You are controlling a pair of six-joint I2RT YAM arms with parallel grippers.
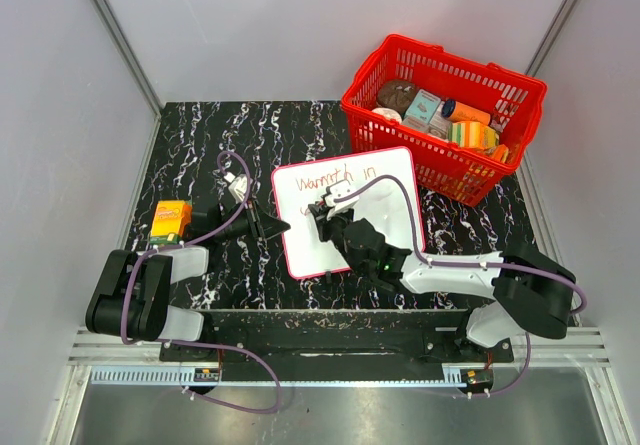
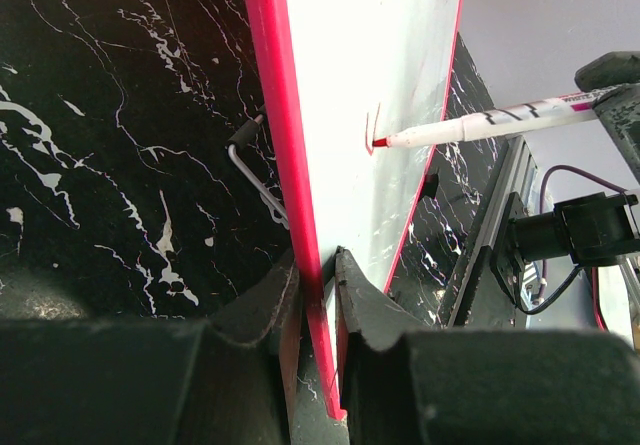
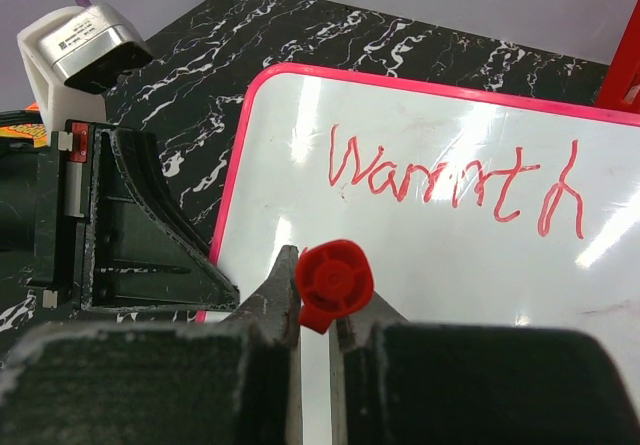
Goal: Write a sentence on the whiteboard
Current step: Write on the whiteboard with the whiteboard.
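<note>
- The whiteboard (image 1: pixel 300 250) lies at the centre of the top view on the black marbled table (image 1: pixel 200 145), turned slightly askew. Its upper right corner is near the red basket (image 1: pixel 445 115).
- The left gripper (image 2: pixel 318 277) has its fingers closed on the board's red left edge, one finger on each face.
- The right gripper (image 3: pixel 318 310) has its fingers clamped on a red marker (image 2: pixel 480 125). The marker tip touches the white surface below the first line.
- The sentence (image 3: pixel 450 180) reads "Warmth in" along the board's upper part, with a short stroke beneath it.
- An orange box (image 1: pixel 170 220) stands at the left of the top view.
</note>
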